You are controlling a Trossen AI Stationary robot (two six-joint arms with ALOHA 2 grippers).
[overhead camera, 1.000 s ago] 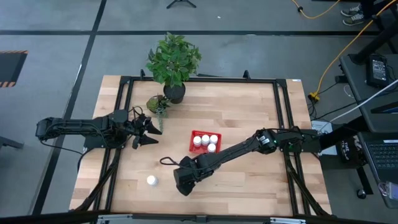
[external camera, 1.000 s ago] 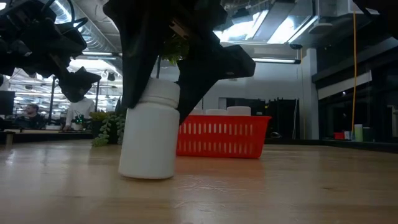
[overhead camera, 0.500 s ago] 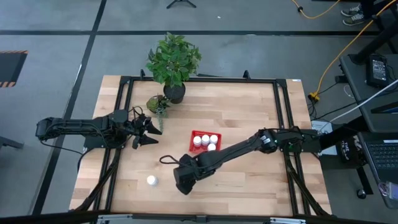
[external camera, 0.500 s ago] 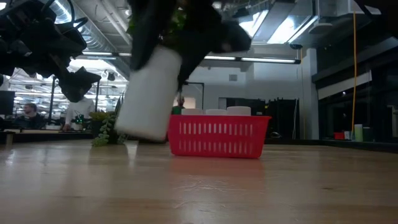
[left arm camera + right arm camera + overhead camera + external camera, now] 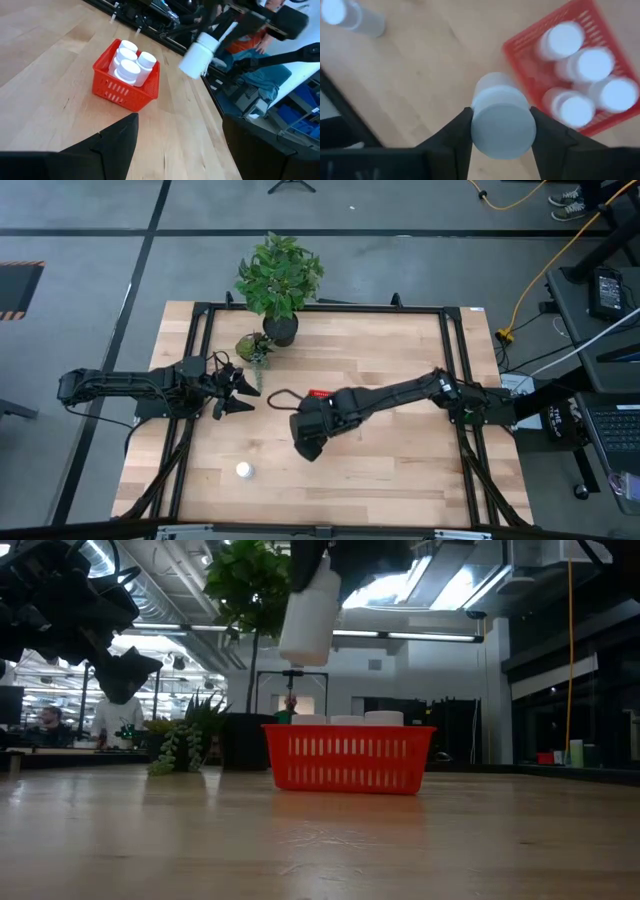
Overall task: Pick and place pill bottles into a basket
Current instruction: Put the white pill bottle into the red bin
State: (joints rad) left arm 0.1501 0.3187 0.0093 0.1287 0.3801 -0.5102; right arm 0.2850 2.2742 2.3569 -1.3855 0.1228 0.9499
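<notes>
High view: right gripper (image 5: 308, 442) sits over mid-table, just on the left-edge side of the basket (image 5: 318, 394), which the arm mostly covers. One loose bottle (image 5: 243, 470) stands near the front edge, toward the left corner. Left gripper (image 5: 238, 391) hangs near the left edge, fingers spread, nothing held.

Low view: held bottle (image 5: 306, 612) is up in the air, tilted, above the basket's (image 5: 348, 757) left end.

Left wrist: four bottles (image 5: 131, 62) stand inside the basket (image 5: 125, 86).

Right wrist: fingers (image 5: 452, 136) clamped on either side of the held bottle (image 5: 502, 120); basket (image 5: 568, 73) below and off to one side.
</notes>
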